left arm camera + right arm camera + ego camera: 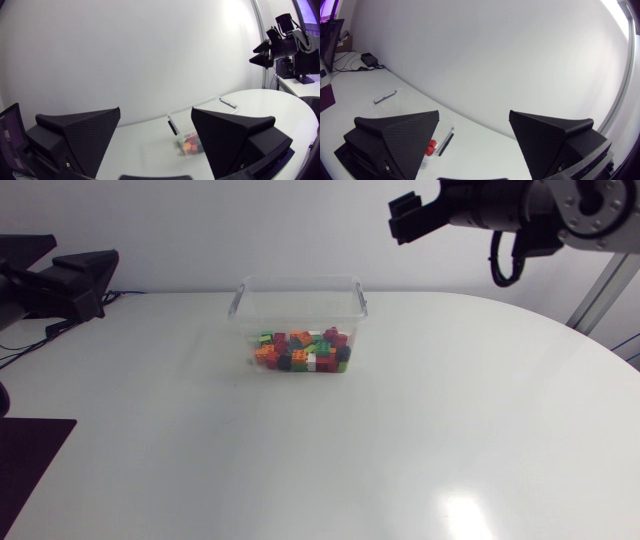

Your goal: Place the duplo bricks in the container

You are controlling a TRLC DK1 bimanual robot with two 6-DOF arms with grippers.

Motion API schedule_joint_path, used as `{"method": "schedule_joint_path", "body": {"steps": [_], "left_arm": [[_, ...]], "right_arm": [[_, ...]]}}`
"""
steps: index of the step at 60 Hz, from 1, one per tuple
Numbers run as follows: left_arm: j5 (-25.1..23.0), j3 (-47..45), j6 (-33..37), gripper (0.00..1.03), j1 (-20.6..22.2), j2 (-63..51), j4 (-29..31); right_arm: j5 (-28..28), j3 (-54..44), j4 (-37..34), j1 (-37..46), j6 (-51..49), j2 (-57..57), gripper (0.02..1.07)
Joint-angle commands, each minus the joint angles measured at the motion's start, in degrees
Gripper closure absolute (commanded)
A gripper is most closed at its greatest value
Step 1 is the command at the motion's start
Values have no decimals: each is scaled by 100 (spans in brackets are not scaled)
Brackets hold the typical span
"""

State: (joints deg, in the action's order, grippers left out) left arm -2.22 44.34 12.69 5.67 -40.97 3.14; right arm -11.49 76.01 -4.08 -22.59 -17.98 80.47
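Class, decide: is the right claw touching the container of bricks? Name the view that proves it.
Apart. The head view shows the right claw raised off to the side of the container, with open space plainly between them.

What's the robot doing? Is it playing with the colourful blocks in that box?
Nothing is being held right now. The duplo bricks lie in a pile inside the clear container on the white table. Both arms are away from it: the left claw is open and empty, and the right claw is open and empty too, up above the table. The job looks done.
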Motion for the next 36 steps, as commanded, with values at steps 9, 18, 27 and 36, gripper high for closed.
{"method": "schedule_joint_path", "body": {"steps": [9,18,27,36], "left_arm": [[46,-364,102,5,-163,775,170],[-24,-628,217,5,-163,1056,179],[-139,-848,225,5,-163,1372,258],[-139,-1015,155,5,-163,1733,302]], "right_arm": [[-337,-1062,153,290,57,-1288,6],[-337,-1730,126,615,-30,-2088,6],[-346,-2327,30,677,-215,-2949,6],[-398,-3118,56,958,-180,-3837,6]]}}
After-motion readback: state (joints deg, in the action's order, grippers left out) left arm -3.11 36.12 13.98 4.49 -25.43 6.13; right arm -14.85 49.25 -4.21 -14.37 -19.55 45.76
